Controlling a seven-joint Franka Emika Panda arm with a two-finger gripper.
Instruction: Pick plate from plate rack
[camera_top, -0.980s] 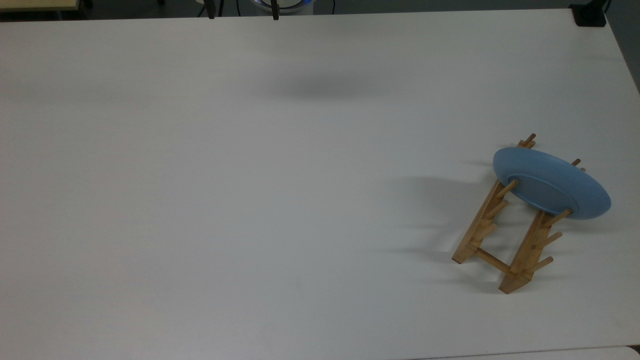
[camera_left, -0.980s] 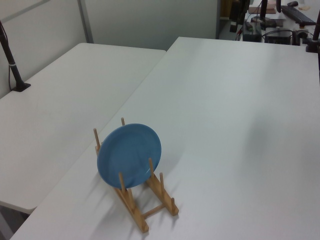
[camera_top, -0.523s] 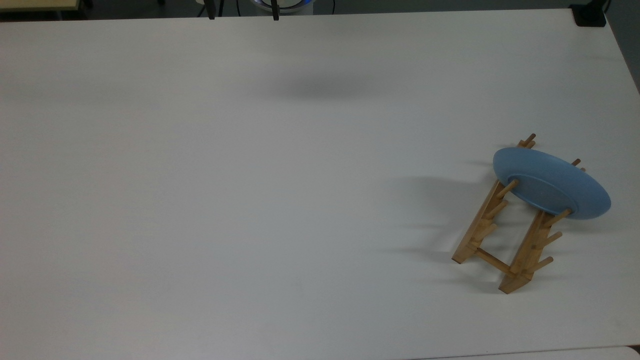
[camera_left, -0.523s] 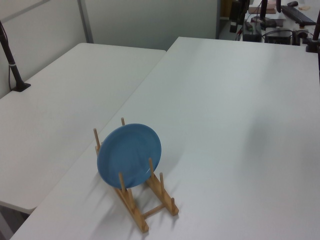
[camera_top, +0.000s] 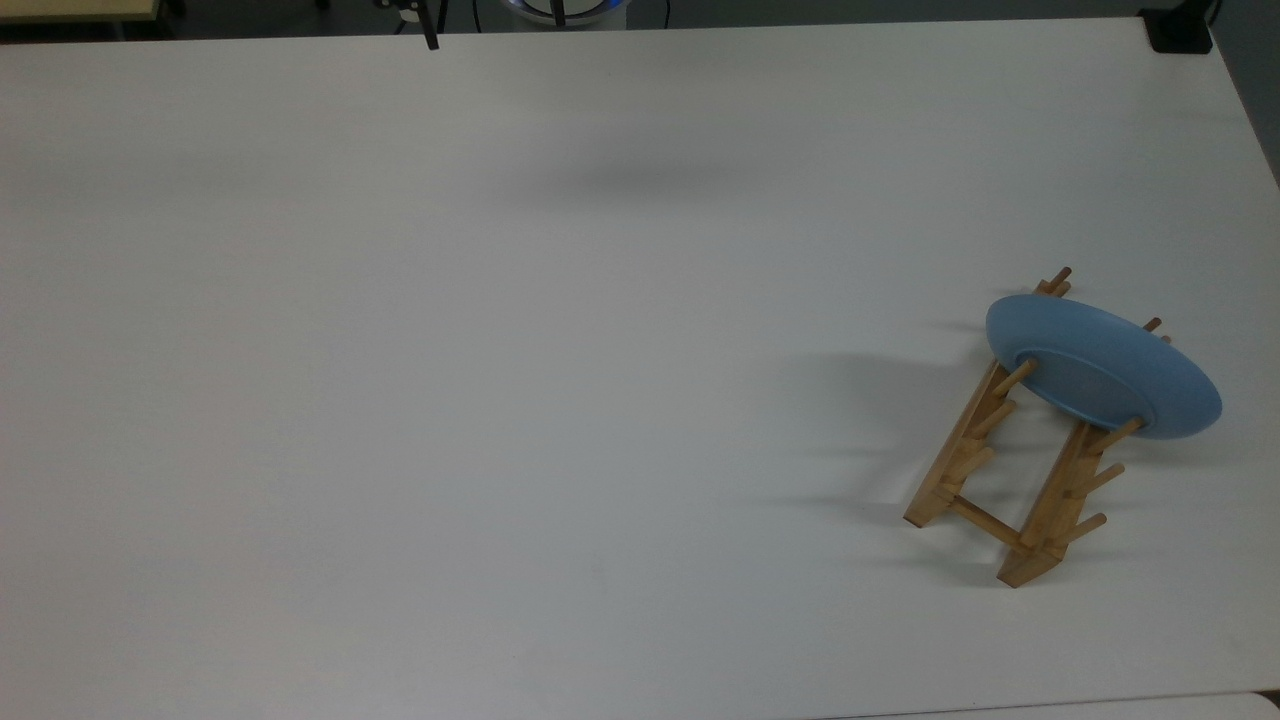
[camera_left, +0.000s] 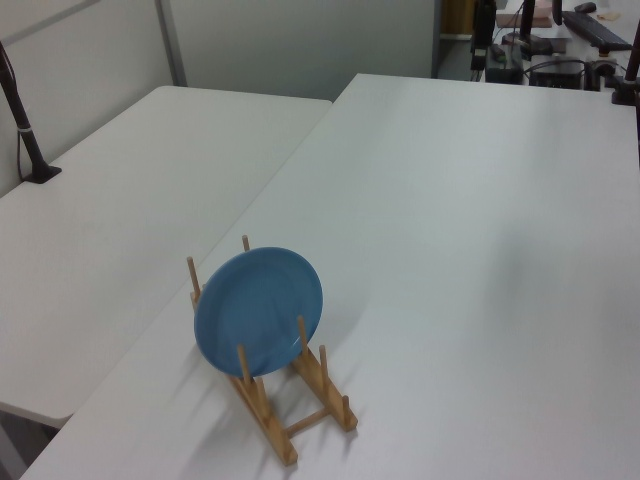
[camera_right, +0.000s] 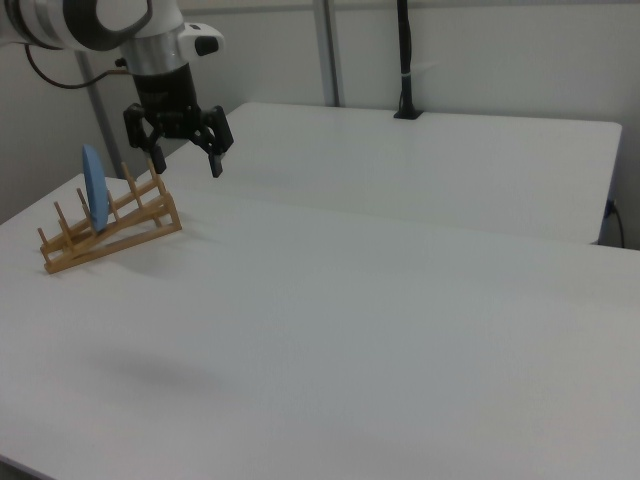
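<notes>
Plate (camera_top: 1100, 368) upright between rack (camera_top: 1000, 480) pegs | gripper (camera_right: 186, 160) raised above table (camera_top: 500, 400) – fingers spread wide, holding nothing

The top view looks down from high up on the white bench (camera_top: 500, 400), with the rack (camera_top: 1000, 480) and plate (camera_top: 1100, 365) small at the top view's right. The left view stands nearer, at one end of the bench (camera_left: 480, 250), looking along it with the rack (camera_left: 290, 400) and plate (camera_left: 258, 310) close at the bottom. The right view looks low across the bench (camera_right: 380, 320) from the other end, so the rack (camera_right: 110, 230) and plate (camera_right: 94, 187) sit far off at the right view's left. All three share the bench, rack and plate.
</notes>
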